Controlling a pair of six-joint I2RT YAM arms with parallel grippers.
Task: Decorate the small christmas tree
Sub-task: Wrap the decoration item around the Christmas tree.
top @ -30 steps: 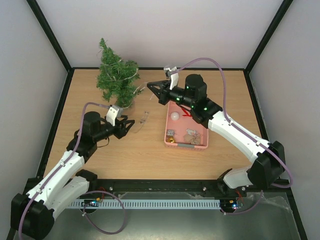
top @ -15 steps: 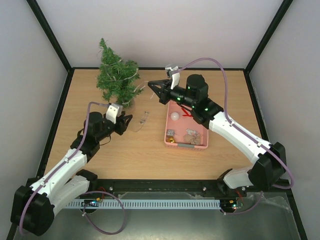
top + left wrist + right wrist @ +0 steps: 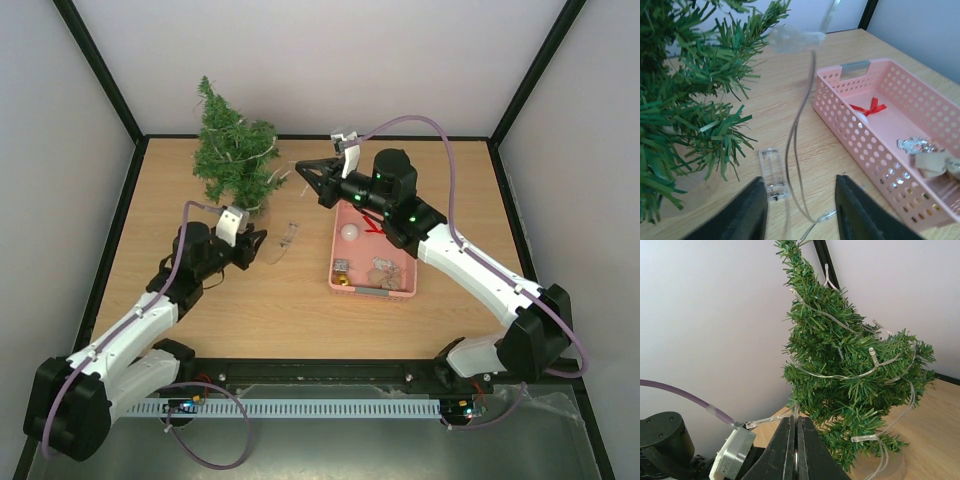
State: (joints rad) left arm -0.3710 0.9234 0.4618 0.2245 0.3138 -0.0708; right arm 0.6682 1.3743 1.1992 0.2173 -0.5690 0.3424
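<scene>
The small christmas tree (image 3: 232, 152) stands at the back left of the table, with a clear light string (image 3: 840, 374) wound round its dark green branches (image 3: 855, 390). My right gripper (image 3: 300, 171) (image 3: 796, 419) hovers just right of the tree and is shut on the string's wire. That wire hangs down to a clear battery box (image 3: 290, 236) (image 3: 772, 172) lying flat on the wood. My left gripper (image 3: 258, 241) (image 3: 800, 202) is low beside the tree's base and open. The box lies by its left finger and the wire loop (image 3: 800, 150) runs between the two fingers.
A pink perforated basket (image 3: 336, 262) (image 3: 850, 125) sits right of the battery box. It holds a white ball with a red bow (image 3: 867, 108), silvery ornaments (image 3: 912, 145) and other small decorations. Black frame posts and grey walls bound the table.
My left arm has slid forward and right toward the battery box, and its jaws have narrowed a little. The right gripper has stayed shut on the wire, barely moving.
</scene>
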